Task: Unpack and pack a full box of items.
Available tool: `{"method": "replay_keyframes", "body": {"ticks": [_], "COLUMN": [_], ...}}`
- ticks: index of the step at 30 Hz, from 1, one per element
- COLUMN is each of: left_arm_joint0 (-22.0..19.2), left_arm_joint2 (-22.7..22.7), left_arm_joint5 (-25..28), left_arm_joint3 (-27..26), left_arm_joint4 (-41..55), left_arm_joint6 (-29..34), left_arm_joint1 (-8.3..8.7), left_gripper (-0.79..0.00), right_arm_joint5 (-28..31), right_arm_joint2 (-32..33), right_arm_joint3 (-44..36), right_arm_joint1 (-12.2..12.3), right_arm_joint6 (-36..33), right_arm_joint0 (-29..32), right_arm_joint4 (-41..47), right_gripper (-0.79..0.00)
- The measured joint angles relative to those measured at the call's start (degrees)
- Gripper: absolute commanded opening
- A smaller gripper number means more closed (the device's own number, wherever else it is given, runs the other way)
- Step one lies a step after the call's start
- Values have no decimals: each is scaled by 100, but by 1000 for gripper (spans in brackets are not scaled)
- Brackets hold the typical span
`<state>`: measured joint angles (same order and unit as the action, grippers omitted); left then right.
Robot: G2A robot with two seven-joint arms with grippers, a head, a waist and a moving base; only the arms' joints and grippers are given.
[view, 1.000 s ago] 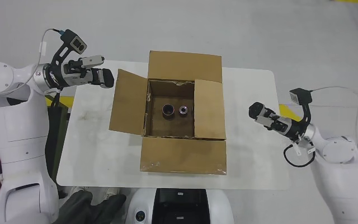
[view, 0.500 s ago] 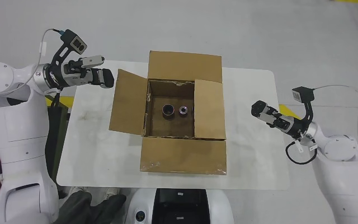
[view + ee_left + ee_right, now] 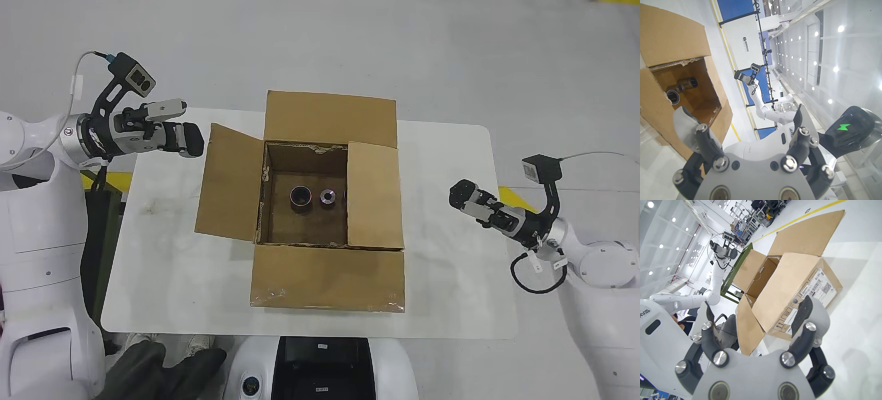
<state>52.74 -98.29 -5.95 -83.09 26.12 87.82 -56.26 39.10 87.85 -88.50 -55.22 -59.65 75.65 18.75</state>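
An open cardboard box [image 3: 374,210] stands in the middle of the white table [image 3: 160,260], all flaps spread outward but the right one, which is folded in over part of the opening. Inside on its floor lie three dark metal cylinders [image 3: 301,196] [image 3: 327,197] side by side; the left wrist view shows them too [image 3: 673,96] [image 3: 689,82]. My left gripper [image 3: 192,139] hangs open and empty left of the box's left flap, with its fingers [image 3: 684,118] spread wide. My right gripper [image 3: 459,195] hovers open and empty to the right of the box. The right wrist view looks at the box's labelled side [image 3: 800,279].
A green metal frame [image 3: 730,283] stands off the table's left edge. Bare table surface lies on both sides of the box and along the front edge.
The right arm drew back slightly to the right, away from the box, then stopped. The left arm and the box have not moved.
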Motion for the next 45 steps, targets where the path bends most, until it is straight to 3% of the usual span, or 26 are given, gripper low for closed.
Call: {"method": "replay_keyframes", "body": {"ticks": [4, 13, 20, 28, 45], "left_arm_joint0": [10, -432, -594, -596, -500], "left_arm_joint2": [177, 184, 774, 1433, 1487], "left_arm_joint5": [311, 909, 1179, 1263, 1135], "left_arm_joint3": [57, 1171, 1622, 1570, 1201], "left_arm_joint4": [-246, -604, -1341, -1507, -231], "left_arm_joint6": [-258, -129, -1146, -1615, -664], "left_arm_joint1": [5, 146, 110, 25, 77], "left_gripper": [0, 0, 0, 0, 0], "right_arm_joint5": [0, 0, 0, 0, 0], "right_arm_joint2": [0, 0, 0, 0, 0], "right_arm_joint3": [0, 0, 0, 0, 0], "right_arm_joint1": [0, 0, 0, 0, 0], "right_arm_joint6": [0, 0, 0, 0, 0], "right_arm_joint0": [0, 0, 0, 0, 0], "right_arm_joint4": [0, 0, 0, 0, 0], "right_gripper": [0, 0, 0, 0, 0]}}
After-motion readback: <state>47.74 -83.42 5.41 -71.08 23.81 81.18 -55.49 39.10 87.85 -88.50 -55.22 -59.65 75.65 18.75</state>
